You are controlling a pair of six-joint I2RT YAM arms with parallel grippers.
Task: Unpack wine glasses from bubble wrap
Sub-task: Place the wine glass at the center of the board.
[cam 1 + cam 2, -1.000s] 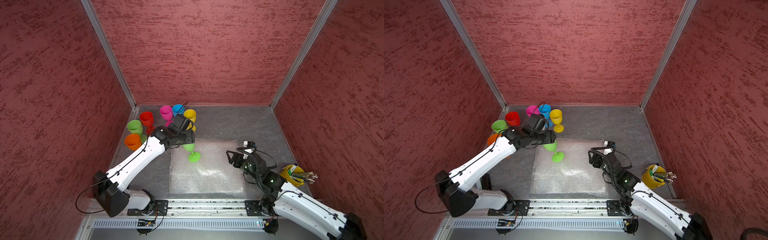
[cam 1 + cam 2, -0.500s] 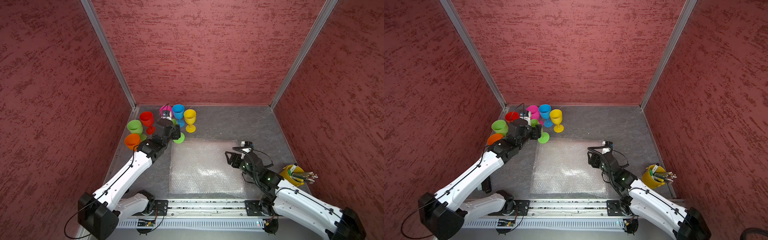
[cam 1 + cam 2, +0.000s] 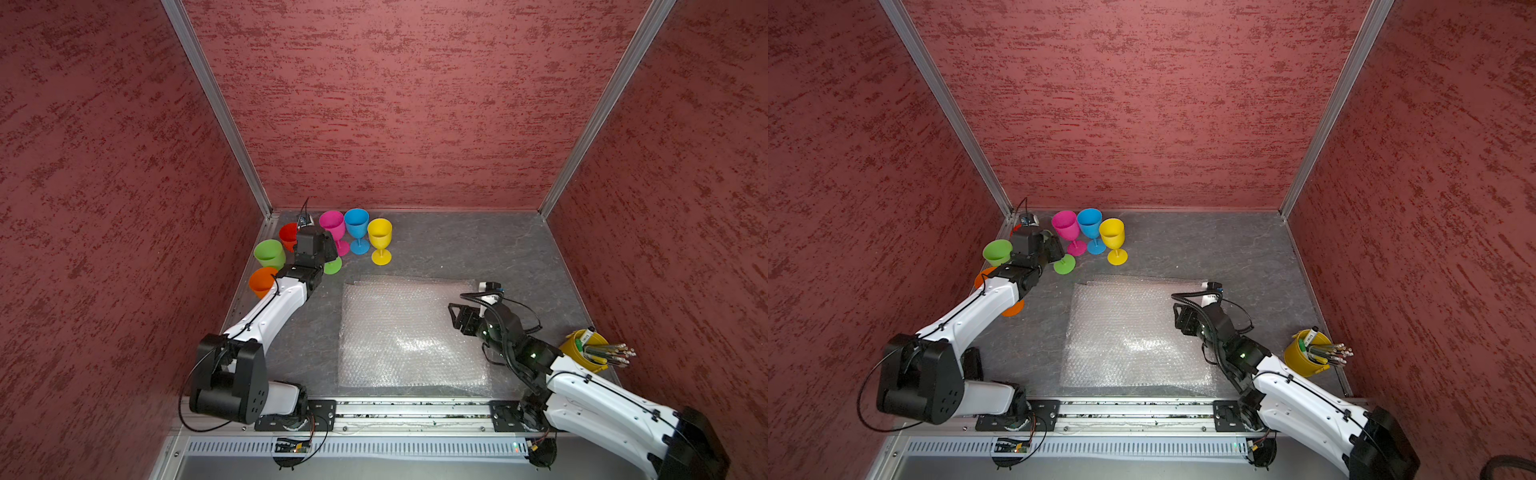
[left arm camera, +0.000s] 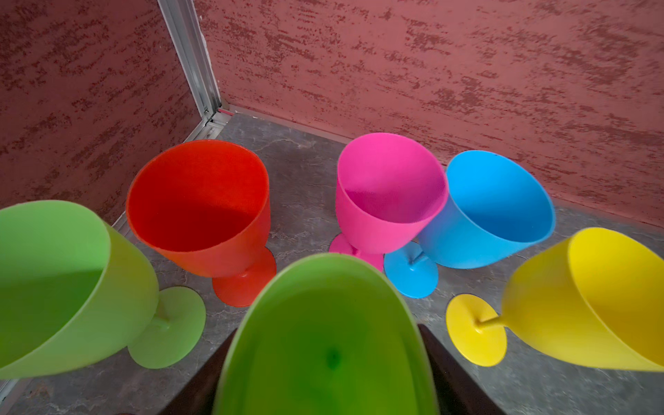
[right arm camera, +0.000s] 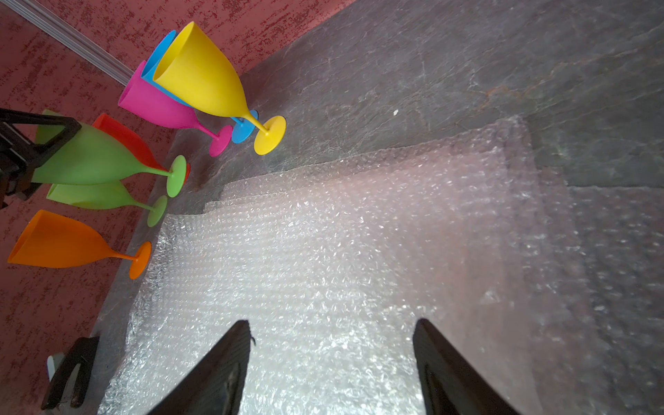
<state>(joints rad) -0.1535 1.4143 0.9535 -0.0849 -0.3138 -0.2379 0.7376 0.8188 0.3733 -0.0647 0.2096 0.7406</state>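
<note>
Left wrist view: left pincer grips a light green goblet; right pincer gapes empty over bubble wrap.

Inspection note, all views checked: no legible text, label, brand, number or sign on any surface.

Pale band on marker standing in yellow cup at counter's edge: too small to read.

Small white tag on cable fitting above right arm's wrist: no characters resolvable.
</note>
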